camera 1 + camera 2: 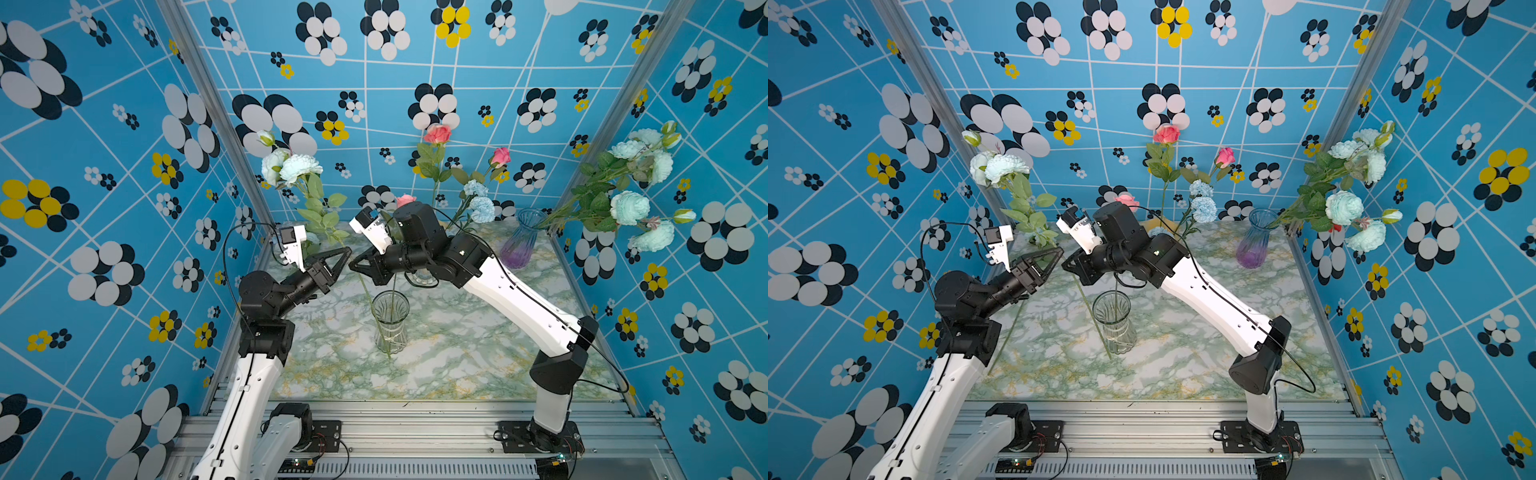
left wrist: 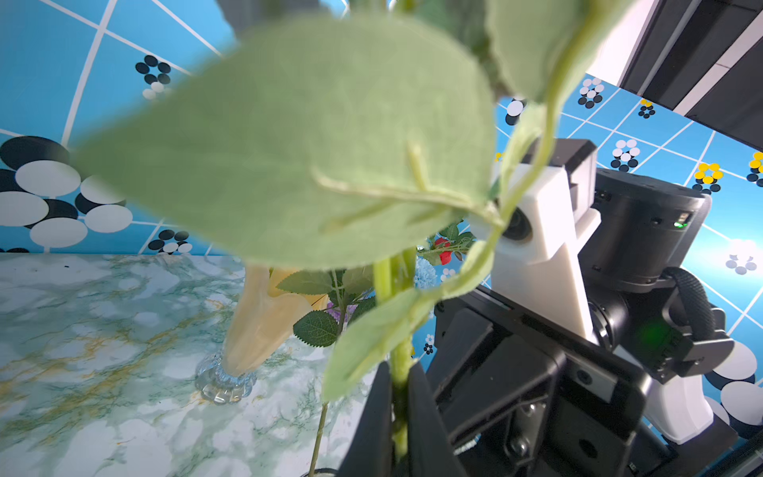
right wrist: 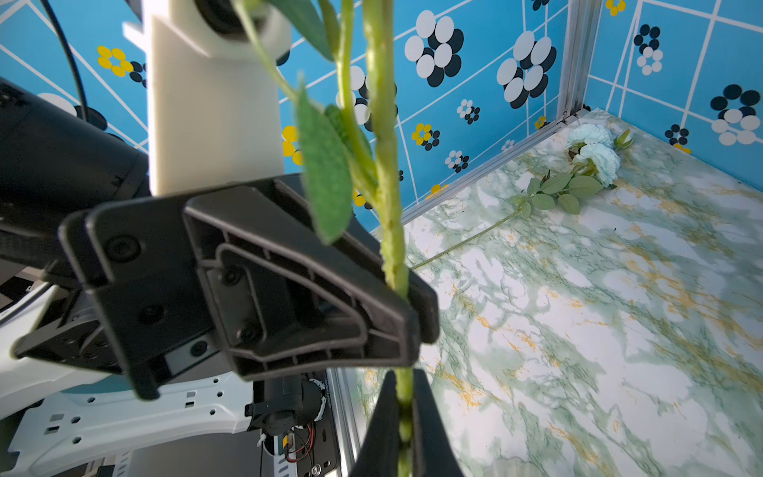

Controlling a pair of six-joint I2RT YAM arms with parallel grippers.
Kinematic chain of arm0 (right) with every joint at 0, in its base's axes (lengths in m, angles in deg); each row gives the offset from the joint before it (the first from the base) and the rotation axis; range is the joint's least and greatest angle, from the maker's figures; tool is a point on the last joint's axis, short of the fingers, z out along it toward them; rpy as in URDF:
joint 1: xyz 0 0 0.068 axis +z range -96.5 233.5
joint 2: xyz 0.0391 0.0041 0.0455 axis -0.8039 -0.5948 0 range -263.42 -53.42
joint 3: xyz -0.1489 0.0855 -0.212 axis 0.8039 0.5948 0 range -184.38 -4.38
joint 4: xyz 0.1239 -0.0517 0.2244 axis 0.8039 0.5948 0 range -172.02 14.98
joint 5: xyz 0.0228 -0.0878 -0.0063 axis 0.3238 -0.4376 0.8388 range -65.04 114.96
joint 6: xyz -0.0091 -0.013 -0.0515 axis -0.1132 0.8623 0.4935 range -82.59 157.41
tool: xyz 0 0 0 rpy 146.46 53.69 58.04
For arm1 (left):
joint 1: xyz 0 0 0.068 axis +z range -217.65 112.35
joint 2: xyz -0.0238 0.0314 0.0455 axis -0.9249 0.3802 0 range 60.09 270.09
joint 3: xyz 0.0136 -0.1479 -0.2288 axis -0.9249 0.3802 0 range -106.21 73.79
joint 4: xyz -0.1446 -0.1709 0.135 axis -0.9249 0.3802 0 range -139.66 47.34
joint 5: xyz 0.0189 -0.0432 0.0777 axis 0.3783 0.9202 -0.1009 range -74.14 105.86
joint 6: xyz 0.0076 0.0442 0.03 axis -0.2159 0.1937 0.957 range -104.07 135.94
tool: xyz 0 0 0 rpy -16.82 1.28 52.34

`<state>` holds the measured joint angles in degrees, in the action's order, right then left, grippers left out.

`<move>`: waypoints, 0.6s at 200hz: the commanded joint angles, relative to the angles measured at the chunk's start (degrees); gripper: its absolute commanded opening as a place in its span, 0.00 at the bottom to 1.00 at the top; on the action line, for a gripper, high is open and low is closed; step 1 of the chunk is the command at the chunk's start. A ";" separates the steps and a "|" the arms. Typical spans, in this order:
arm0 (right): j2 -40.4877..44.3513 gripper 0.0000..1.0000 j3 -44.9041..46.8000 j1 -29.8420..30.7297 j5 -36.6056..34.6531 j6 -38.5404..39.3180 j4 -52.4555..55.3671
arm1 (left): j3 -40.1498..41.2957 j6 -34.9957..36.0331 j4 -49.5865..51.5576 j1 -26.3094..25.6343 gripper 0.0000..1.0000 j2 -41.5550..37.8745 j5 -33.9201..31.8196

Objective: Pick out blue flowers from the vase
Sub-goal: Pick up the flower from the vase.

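We see a marbled tabletop (image 1: 457, 357) bearing a clear vase (image 1: 390, 326), a purple-tinted vase (image 1: 519, 245) and one blue spray (image 3: 594, 155) lying flat.

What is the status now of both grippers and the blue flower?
Left gripper and right gripper both shut on stem of blue peony spray. Stem end down at clear vase. Leaves cover much of left wrist view.

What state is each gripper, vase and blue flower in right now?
held peony spray: leaning, stem clamped by both grippers.
left gripper: shut on its stem.
right gripper: shut on the same stem.
clear vase: upright.
purple-tinted vase: upright, holding a second blue peony spray.
amber vase: upright, flowers in it.
blue flower on the table: lying flat, outside any vase.
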<state>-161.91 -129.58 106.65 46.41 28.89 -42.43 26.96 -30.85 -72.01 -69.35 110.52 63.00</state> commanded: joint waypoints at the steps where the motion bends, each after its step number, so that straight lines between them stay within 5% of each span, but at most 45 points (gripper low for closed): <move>1: 0.76 0.11 -1.90 0.19 0.92 1.06 -0.39 | -3.23 7.29 9.99 -1.13 0.01 -0.82 -3.54; 57: 10.43 0.69 7.73 0.21 -0.89 1.55 -6.32 | -13.67 24.93 37.44 -8.06 0.00 -2.37 -20.04; 120: 27.13 0.85 22.64 0.21 -12.57 5.36 -10.97 | -26.08 34.95 52.09 -20.71 0.00 3.47 -40.38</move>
<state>-141.01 -112.30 106.71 41.52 31.65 -49.73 6.32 -2.33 -27.99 -87.31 111.61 33.45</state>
